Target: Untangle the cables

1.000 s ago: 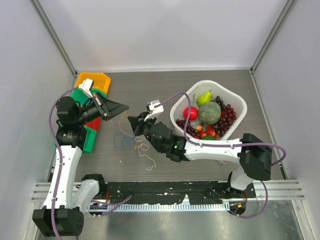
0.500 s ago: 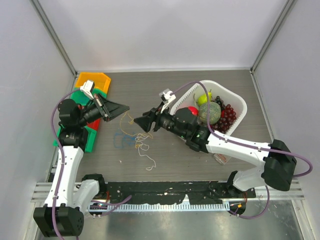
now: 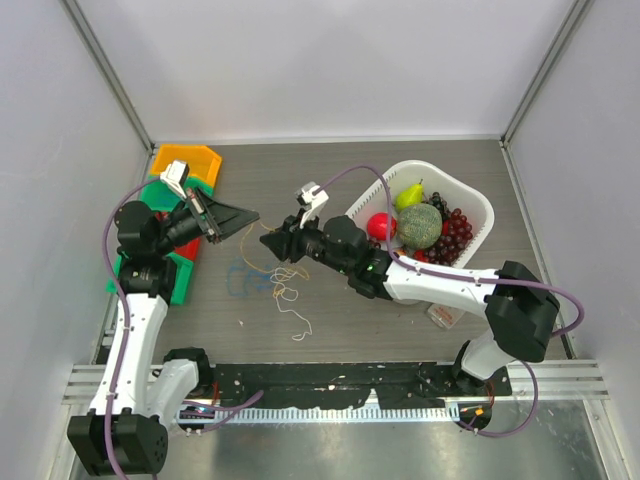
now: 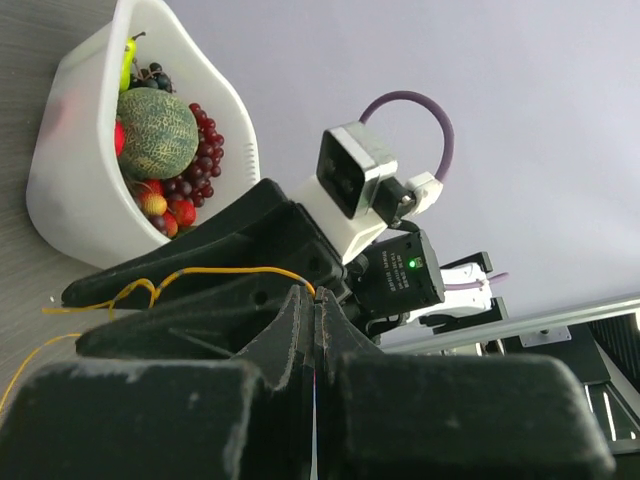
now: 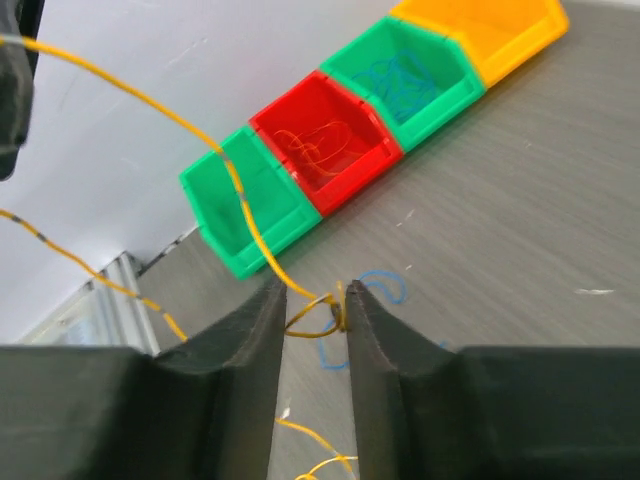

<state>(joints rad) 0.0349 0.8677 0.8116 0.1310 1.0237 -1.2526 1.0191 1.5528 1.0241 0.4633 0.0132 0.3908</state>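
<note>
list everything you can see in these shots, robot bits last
cables: a few, blue, orange and white, loose clump left of centre
orange cable: 1, orange, raised above the clump
orange bin: 1, orange, far end of the row at the left edge
red bin: 1, red, mid row
green bins: 2, green, either side of the red bin
basket: 1, white, far right
melon: 1, green, in basket
grapes: 1 bunch, dark red, in basket
pear: 1, yellow-green, in basket
table: 1, grey wood-grain, under everything
left tool: 1, black, shut on the orange cable
right tool: 1, black, open around the orange cable
</note>
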